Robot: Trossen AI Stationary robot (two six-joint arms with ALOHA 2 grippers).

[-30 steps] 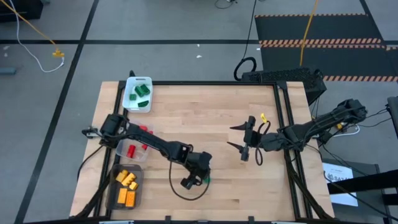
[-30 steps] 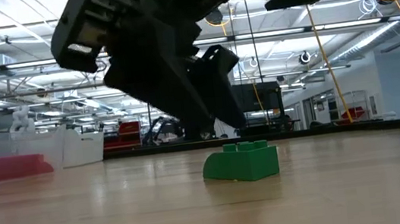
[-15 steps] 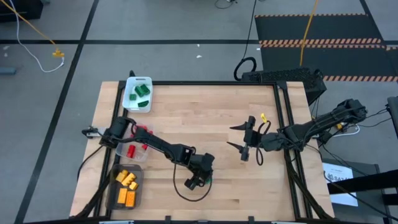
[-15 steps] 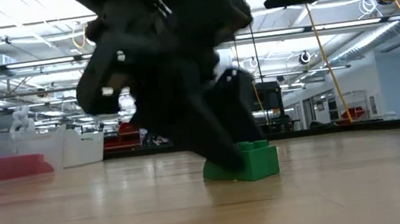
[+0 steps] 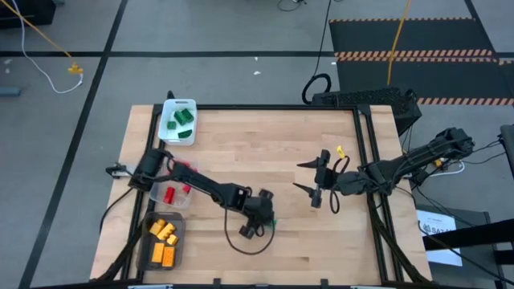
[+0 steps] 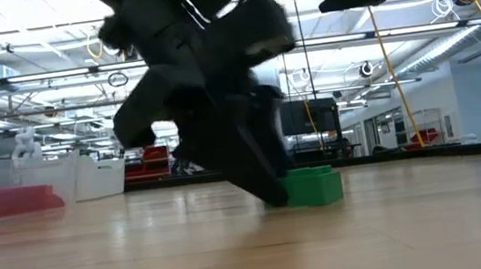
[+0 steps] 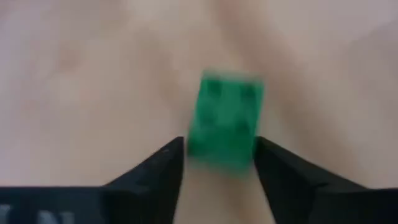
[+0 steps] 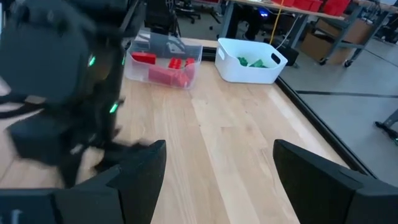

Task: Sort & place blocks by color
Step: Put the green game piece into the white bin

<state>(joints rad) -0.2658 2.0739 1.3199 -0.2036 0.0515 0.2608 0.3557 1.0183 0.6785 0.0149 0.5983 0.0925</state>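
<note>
Blocks sit mostly sorted on the wooden counter [image 5: 281,152]: green ones in the white tray [image 5: 168,120], red ones in the clear tray [image 5: 155,194], orange ones in the dark tray [image 5: 148,244]. One green block [image 7: 225,119] lies loose on the counter, and the left gripper [image 5: 255,229] is down around it, fingers apart, one on each side and not yet clamped. In the low view the block [image 6: 314,186] rests flat on the wood with a finger at its edge. The likely risk is a skewed closing: if one finger meets the block first, it could slide or twist out of the gap, or be caught by a corner and drop on the lift. The right gripper [image 5: 315,178] waits above the counter's right side, fingers spread, holding nothing.
</note>
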